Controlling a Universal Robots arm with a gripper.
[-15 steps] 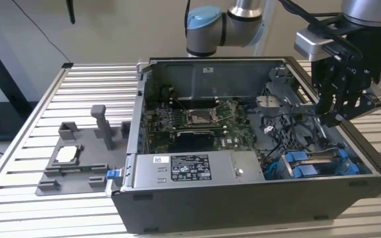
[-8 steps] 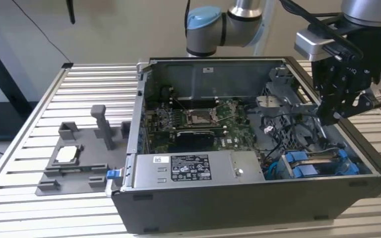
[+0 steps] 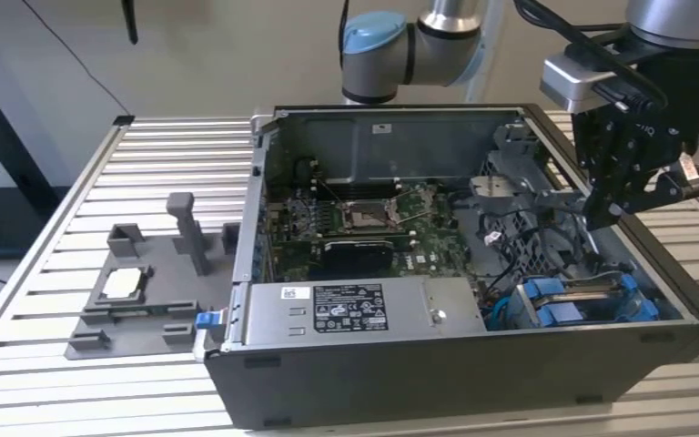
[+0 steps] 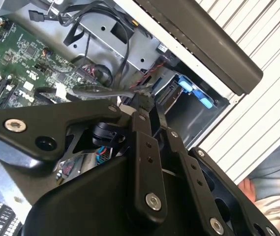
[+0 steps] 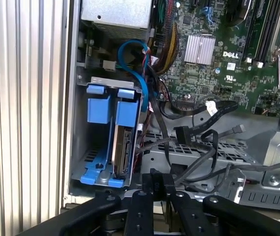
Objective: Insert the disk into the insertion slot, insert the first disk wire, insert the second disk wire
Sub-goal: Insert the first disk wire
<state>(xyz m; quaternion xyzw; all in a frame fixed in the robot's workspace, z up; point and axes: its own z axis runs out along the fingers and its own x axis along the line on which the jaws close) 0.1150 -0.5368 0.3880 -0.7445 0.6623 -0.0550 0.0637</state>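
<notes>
A table (image 3: pixel 34 401) of ribbed aluminium slats carries an open computer case (image 3: pixel 447 382), dark grey and boxy, lying on its side with the interior facing up. Bare slats run along the near edge and on both sides of the case.

Inside the near wall sits a silver power supply box (image 3: pixel 338 309) with a white sticker. At the near corner toward the exterior view's right, the disk (image 5: pixel 124 152) stands upright in the insertion slot (image 5: pixel 115 142) of a grey sheet-metal drive cage (image 5: pixel 111 81). The disk is clipped in bright blue plastic, and its connector edge is bare, with no plug on it. The bay beside it is open.

Just past the cage hangs the gripper (image 3: pixel 604 217), made of black jointed metal bars. Its fingers (image 5: pixel 152 179) are drawn together to a narrow point. Black cables (image 5: pixel 181 133) with loose flat plugs lie right at the tips, and I cannot tell whether one is pinched. A looping blue cable (image 5: pixel 130 49) rises behind the cage.

Farther in lies a green circuit board (image 3: pixel 362 223) with a finned silver heat sink (image 5: pixel 199 49). To the exterior view's left, apart from the case, a grey plastic fixture (image 3: pixel 143 291) with upright posts rests on the slats. The silver and blue arm (image 3: pixel 410 41) reaches in over the far wall.
</notes>
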